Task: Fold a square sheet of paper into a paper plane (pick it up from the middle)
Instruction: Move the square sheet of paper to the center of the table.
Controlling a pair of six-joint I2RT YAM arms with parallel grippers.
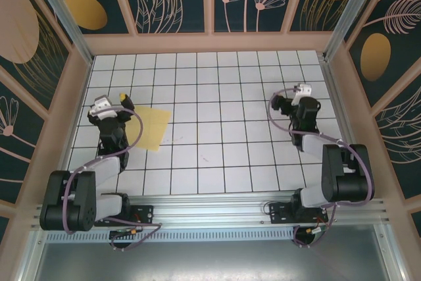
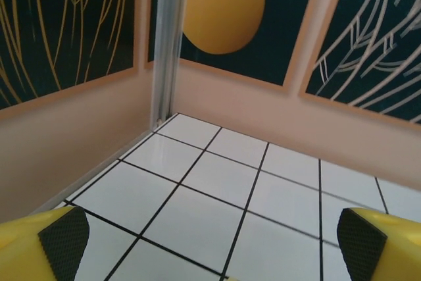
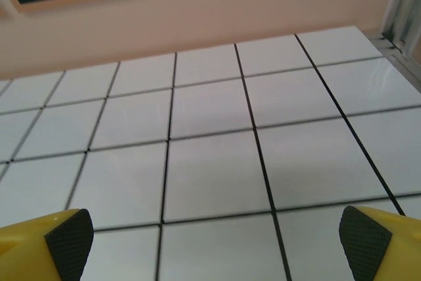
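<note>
Top external view first: you can see the left arm bent up from its base at the near left, reaching forward over the white tiled table (image 1: 217,97). The left gripper (image 1: 120,101) is raised near the left wall, and its yellow fingers look spread. The square sheet of paper (image 1: 152,127) lies flat on the tiles, and the arm's wrist covers the sheet's left edge. The fingers do not touch it. The right arm is folded up on the right side, and the right gripper (image 1: 288,95) points toward the far wall, well apart from the sheet. Left wrist view next: you see the left gripper (image 2: 214,245) with its two fingers (image 2: 64,238) far apart at the bottom corners, pinching nothing, bare tiles between them, and a silver corner post (image 2: 168,44) ahead. Right wrist view last: the right gripper (image 3: 214,245) also has its fingers (image 3: 69,235) spread wide and free, tilted down over bare white tiles near the far wall (image 3: 197,11).
</note>
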